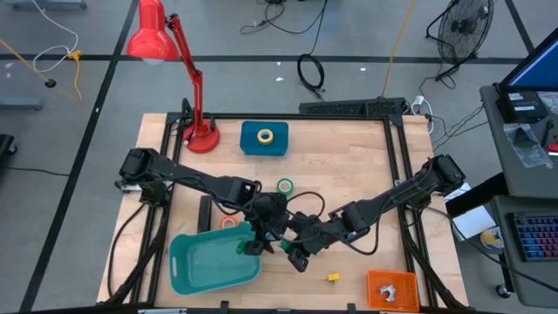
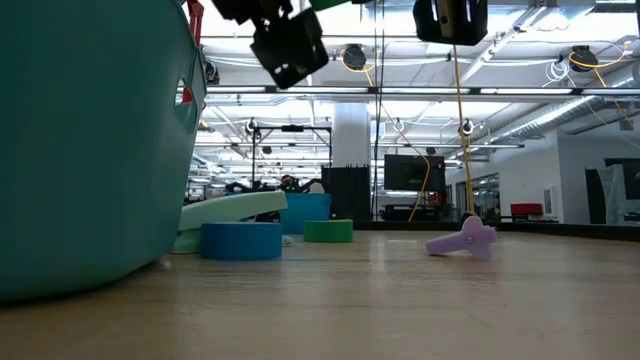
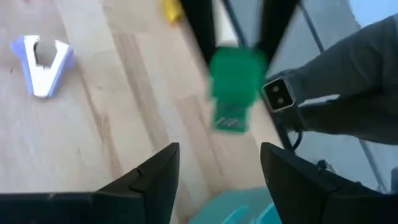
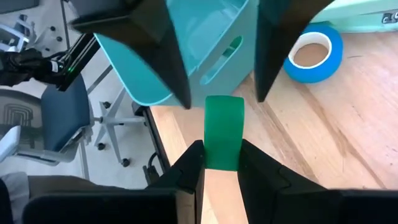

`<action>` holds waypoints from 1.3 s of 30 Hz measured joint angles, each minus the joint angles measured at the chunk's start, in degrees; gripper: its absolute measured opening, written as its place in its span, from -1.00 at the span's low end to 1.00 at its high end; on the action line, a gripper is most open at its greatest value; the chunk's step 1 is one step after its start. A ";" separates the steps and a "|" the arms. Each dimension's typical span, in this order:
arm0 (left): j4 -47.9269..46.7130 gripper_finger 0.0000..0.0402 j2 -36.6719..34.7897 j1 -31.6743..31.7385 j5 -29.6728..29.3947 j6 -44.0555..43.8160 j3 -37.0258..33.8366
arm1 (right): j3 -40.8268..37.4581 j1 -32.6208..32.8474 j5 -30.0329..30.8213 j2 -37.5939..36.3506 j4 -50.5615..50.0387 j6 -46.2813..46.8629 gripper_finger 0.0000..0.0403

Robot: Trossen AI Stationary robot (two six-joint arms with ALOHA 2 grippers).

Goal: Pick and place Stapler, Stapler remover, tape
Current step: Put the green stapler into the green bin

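grey floor with cables and a fan (image 1: 459, 26) surrounds the wooden table (image 1: 349, 157), where a teal bin (image 1: 212, 262) sits at the front edge. right gripper (image 4: 222, 158) is clamped on a green tape (image 4: 223, 130) beside the bin; left gripper (image 3: 219, 171) hangs spread apart. black stapler (image 1: 205, 214) and blue tape (image 4: 314, 53) lie near the bin.

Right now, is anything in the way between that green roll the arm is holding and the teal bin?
Yes, the left gripper. The right gripper holds the green tape roll edge-on, right by the teal bin. The left gripper hovers open close by, over the bin's rim, between them.
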 joint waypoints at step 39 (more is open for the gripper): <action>8.77 -0.03 -0.21 3.14 7.16 -5.19 0.21 | -0.13 0.92 -0.25 0.23 0.65 1.45 -0.69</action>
